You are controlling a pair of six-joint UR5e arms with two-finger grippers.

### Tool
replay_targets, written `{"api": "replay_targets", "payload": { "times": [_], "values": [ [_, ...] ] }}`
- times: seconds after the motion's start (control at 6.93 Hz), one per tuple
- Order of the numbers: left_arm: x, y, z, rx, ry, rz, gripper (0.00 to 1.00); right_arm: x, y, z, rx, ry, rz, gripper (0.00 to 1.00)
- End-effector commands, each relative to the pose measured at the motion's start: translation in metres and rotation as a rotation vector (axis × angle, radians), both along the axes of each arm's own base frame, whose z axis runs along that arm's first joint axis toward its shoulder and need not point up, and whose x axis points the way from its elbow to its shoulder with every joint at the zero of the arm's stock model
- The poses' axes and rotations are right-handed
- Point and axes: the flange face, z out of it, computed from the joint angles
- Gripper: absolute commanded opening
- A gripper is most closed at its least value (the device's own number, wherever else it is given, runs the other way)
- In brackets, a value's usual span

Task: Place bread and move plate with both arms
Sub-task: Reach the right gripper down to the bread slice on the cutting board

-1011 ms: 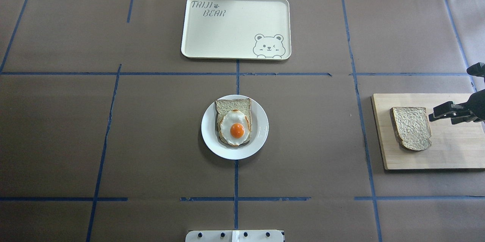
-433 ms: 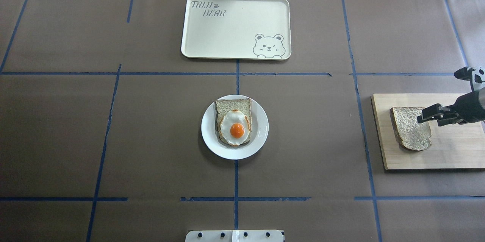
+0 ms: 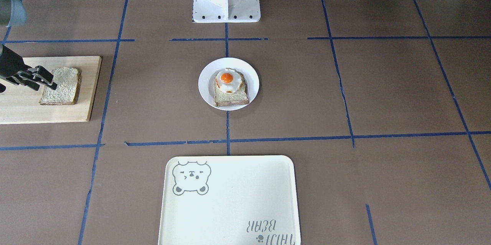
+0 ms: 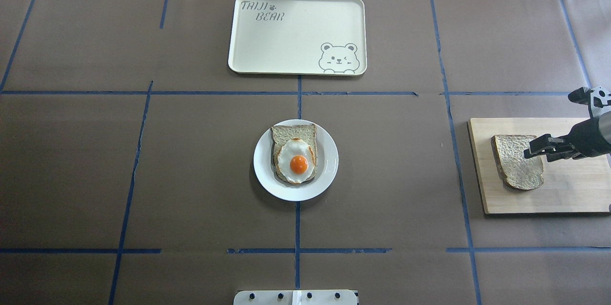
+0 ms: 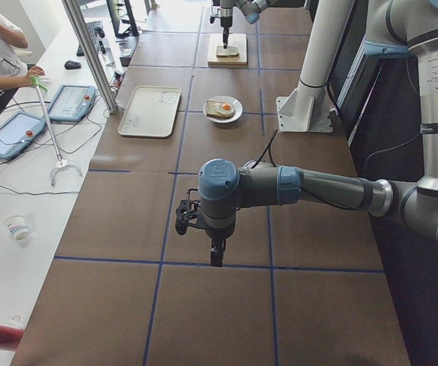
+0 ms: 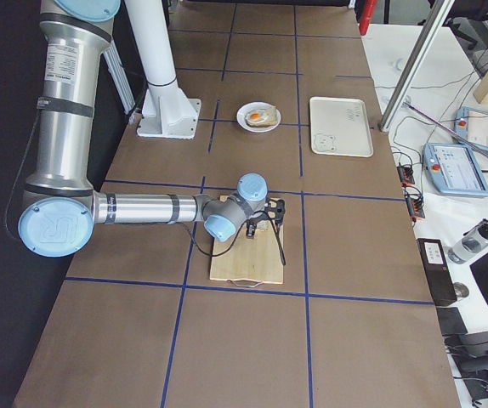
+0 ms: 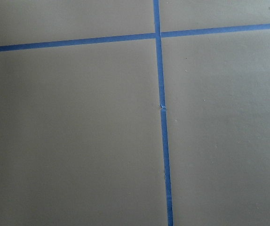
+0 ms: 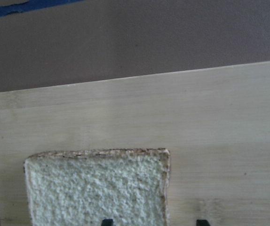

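Right gripper (image 4: pixel 529 152) poised at the bread (image 4: pixel 514 164)
Its fingers stood spread, one above the bread and one just past the crust. The bread lay flat on a wooden board (image 4: pixel 568 195), well apart from the plate (image 4: pixel 330 161), on the robot's right. The left gripper (image 5: pixel 216 256) hung far from the plate; whether it was open or closed could not be told.
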Motion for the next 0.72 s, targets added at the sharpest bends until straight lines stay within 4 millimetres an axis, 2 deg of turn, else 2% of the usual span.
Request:
{"api": "replay_targets", "payload": {
  "times": [0.0, 0.14, 0.29, 0.43, 0.58],
  "values": [
    [0.0000, -0.0001, -0.0001, 0.001, 0.000, 0.001, 1.00, -0.0011, 0.0014, -0.0002, -0.002, -0.002, -0.005, 0.22],
    [0.0000, -0.0001, -0.0008, 0.003, 0.000, 0.001, 1.00, -0.0011, 0.0015, 0.0006, -0.002, -0.001, -0.006, 0.08],
    [0.0000, -0.0001, -0.0008, 0.003, 0.000, 0.001, 1.00, 0.0009, 0.0043, 0.0031, -0.006, 0.001, -0.006, 0.00],
    [0.0000, -0.0002, -0.0023, 0.006, 0.000, 0.001, 1.00, 0.0017, 0.0054, 0.0046, -0.008, 0.004, -0.007, 0.00],
    [0.0000, -0.0002, -0.0030, 0.007, -0.001, 0.001, 1.00, 0.0012, 0.0063, -0.0038, -0.011, -0.023, -0.023, 0.00]
  ]
}}
